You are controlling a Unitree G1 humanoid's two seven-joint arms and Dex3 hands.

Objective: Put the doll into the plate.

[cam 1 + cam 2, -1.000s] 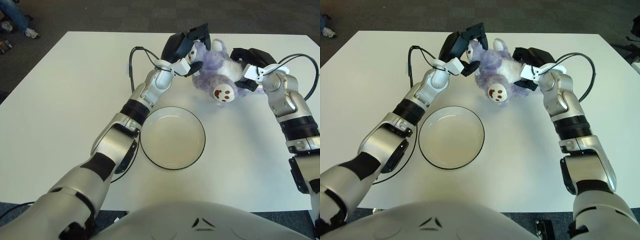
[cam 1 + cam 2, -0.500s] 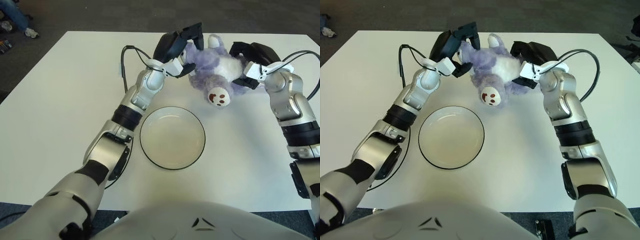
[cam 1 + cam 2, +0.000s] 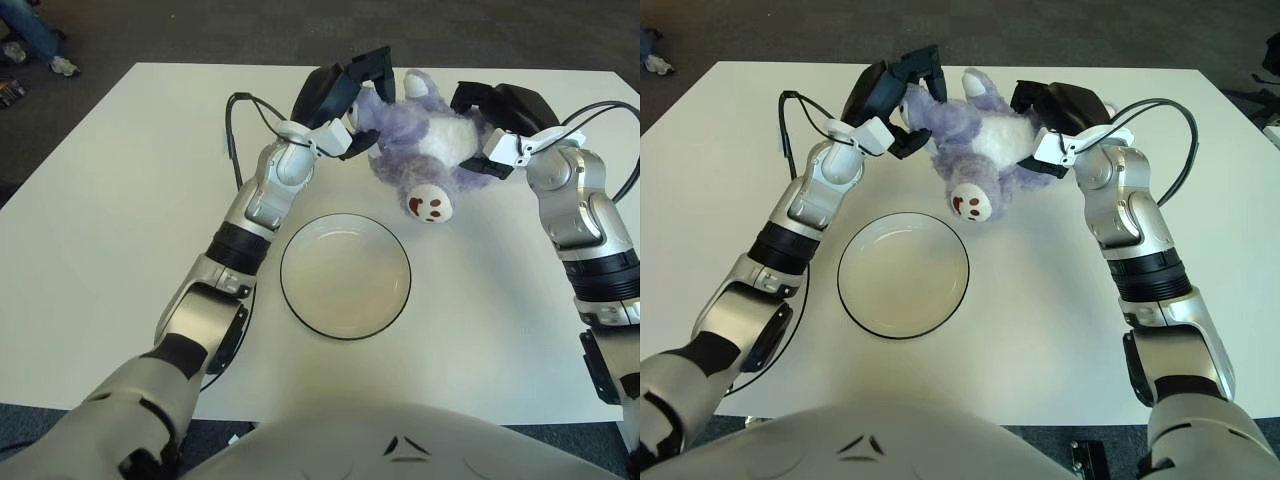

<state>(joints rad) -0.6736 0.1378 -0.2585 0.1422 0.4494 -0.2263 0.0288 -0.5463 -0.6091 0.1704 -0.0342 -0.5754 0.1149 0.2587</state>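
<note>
A purple and white plush doll (image 3: 418, 150) hangs in the air between my two hands, one brown-marked foot (image 3: 429, 206) pointing down towards me. My left hand (image 3: 340, 95) is shut on its left side and my right hand (image 3: 492, 118) is shut on its right side. The white plate with a dark rim (image 3: 345, 275) lies on the table below, nearer to me than the doll and a little to its left. Nothing lies in the plate.
The white table (image 3: 120, 200) spreads around the plate, its far edge just behind the doll. A black cable (image 3: 238, 120) loops off my left wrist and another (image 3: 610, 110) off my right. Dark carpet lies beyond the table.
Both hands have carried the doll to the left and slightly higher, bringing its lowered foot closer to the far rim of the plate.
</note>
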